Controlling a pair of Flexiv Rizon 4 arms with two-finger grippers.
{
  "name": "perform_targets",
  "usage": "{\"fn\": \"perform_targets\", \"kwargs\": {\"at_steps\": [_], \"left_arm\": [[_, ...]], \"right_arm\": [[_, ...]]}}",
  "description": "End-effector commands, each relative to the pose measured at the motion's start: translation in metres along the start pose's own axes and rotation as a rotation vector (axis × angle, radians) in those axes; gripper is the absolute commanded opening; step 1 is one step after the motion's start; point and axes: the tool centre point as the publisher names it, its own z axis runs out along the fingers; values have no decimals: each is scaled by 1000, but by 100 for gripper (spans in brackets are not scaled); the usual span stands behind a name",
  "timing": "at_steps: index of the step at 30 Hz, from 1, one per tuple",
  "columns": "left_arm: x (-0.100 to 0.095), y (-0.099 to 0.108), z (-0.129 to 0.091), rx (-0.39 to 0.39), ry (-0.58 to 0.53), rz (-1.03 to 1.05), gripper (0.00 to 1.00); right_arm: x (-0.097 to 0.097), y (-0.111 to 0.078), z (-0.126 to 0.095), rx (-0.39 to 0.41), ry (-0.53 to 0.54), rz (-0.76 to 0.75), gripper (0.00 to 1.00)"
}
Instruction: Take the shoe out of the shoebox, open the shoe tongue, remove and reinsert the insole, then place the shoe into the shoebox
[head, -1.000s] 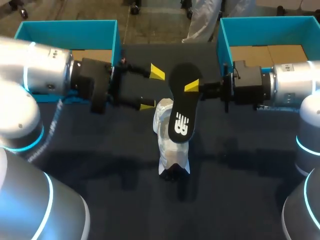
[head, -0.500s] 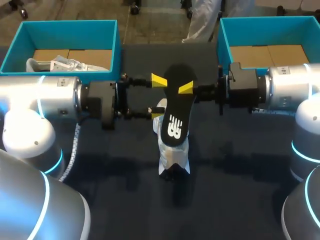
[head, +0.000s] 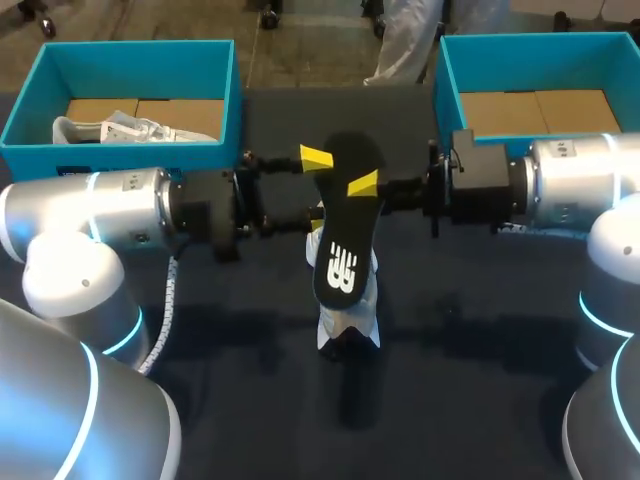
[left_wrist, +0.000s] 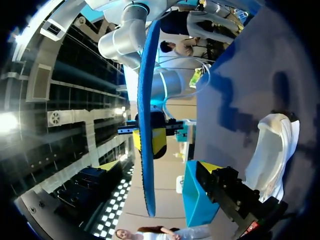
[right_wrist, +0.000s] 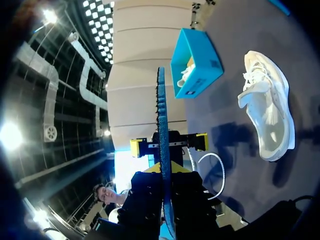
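Note:
My right gripper (head: 365, 185) is shut on the edge of a black insole (head: 343, 225) and holds it up over the table's middle. In the right wrist view the insole (right_wrist: 161, 125) stands edge-on between my own fingers (right_wrist: 185, 195). My left gripper (head: 316, 188) is open, with a yellow tip on each side of the insole's far end; the left gripper (right_wrist: 167, 145) shows gaps on both sides. A white shoe (head: 347, 300) lies on the dark table under the insole. In the left wrist view the blue insole edge (left_wrist: 145, 125) is ahead, with the shoe (left_wrist: 272, 150) beside it.
A teal shoebox (head: 135, 55) at the back left holds a second white shoe (head: 120, 128). Another teal shoebox (head: 535, 45) stands at the back right, showing its brown floor. Both arms span the table's middle from either side.
My left arm has swung in from the left until its open fingers straddle the insole. The right gripper has carried the insole slightly left.

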Motion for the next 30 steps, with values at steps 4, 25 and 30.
{"fn": "perform_targets", "kwargs": {"at_steps": [4, 25, 30], "left_arm": [[3, 4, 11, -6, -11, -3, 63], [8, 1, 13, -14, -13, -40, 0], [10, 0, 11, -13, -8, -54, 0]], "right_arm": [[-3, -1, 13, 12, 7, 2, 0], [-9, -2, 18, 20, 20, 11, 17], [-12, -4, 13, 3, 19, 0, 82]]}}
